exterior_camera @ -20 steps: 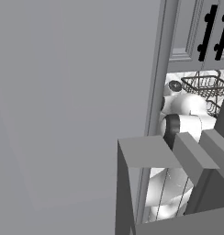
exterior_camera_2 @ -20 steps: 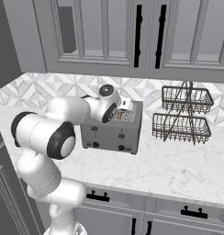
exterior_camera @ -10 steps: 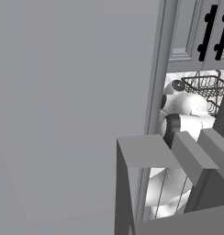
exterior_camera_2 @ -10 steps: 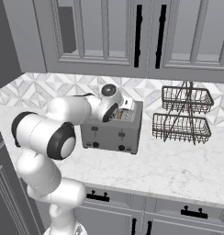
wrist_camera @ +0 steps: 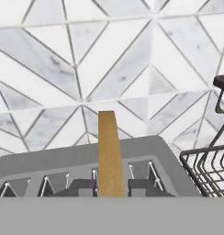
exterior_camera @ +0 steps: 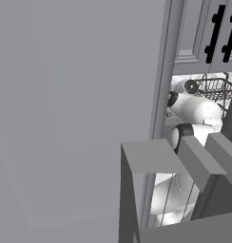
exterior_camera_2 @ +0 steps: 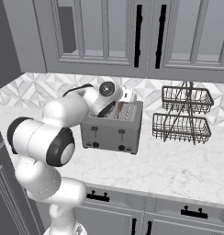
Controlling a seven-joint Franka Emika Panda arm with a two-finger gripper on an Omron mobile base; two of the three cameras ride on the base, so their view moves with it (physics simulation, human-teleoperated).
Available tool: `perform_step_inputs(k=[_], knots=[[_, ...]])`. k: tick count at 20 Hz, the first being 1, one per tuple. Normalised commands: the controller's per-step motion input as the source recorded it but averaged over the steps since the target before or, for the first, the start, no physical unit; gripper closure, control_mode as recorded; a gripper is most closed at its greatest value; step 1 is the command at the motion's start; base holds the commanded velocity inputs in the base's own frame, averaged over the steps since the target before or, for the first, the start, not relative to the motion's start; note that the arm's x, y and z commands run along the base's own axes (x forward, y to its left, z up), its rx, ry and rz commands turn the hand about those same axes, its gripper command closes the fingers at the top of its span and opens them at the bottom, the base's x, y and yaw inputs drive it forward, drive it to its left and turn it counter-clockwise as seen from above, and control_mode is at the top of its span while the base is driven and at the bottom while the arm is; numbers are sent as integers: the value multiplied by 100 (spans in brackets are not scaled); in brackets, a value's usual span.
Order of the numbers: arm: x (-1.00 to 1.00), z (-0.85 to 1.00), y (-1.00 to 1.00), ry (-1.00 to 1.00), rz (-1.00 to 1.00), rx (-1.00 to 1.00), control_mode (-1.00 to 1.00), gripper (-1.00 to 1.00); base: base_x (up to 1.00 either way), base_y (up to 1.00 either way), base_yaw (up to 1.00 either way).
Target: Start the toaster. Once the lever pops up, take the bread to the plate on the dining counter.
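1. In my hand view the two dark fingertips point(wrist_camera: 81, 187) stand on either side of the bread point(wrist_camera: 109, 153), pressed against its faces, so the jaws are narrowed to the width of the slice and pinching it
2. The bread is a thin tan slice seen edge-on, standing upright out of a slot in the top of the toaster point(wrist_camera: 81, 158); its lower end is cut off by the bottom of that view, so I cannot tell how deep it still sits in the slot
3. In the right base view the gripper point(exterior_camera_2: 117, 106) sits over the top of the toaster point(exterior_camera_2: 114, 127), at its back right part, with the white arm bent down towards it from the left; the jaws themselves are hidden behind the hand there and I cannot make out the slice
4. The toaster is a grey box on the pale marble surface point(exterior_camera_2: 178, 167), near the tiled back wall point(exterior_camera_2: 40, 87), with two small levers and two knobs on its front; both levers look to be up, though they are too small to be sure
5. A two-tier wire basket rack point(exterior_camera_2: 182, 114) stands to the right of the toaster, apart from it; one corner of it shows at the right edge of my hand view point(wrist_camera: 212, 158)
6. The left base view is mostly blocked by a big flat grey panel point(exterior_camera: 75, 109) and grey blocks; through the gap I see parts of the arm point(exterior_camera: 196, 111) and a bit of the wire rack point(exterior_camera: 215, 88)
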Motion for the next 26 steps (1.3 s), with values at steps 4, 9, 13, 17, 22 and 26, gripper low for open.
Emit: perform_step_inputs(k=[4, 9, 13, 17, 22, 26], knots=[[-21, 57, -35, -23, 2, 9, -100, 100, 0, 0, 0], [-60, 50, -36, 4, 10, 16, -100, 100, 0, 0, 0], [-83, 57, -14, 19, 17, 15, -100, 100, 0, 0, 0], [-93, 90, -4, 15, 24, 6, -100, 100, 0, 0, 0], [-100, 56, 0, 15, 27, 0, -100, 100, 0, 0, 0], [-100, 0, 7, 14, 24, -3, -100, 100, 0, 0, 0]])
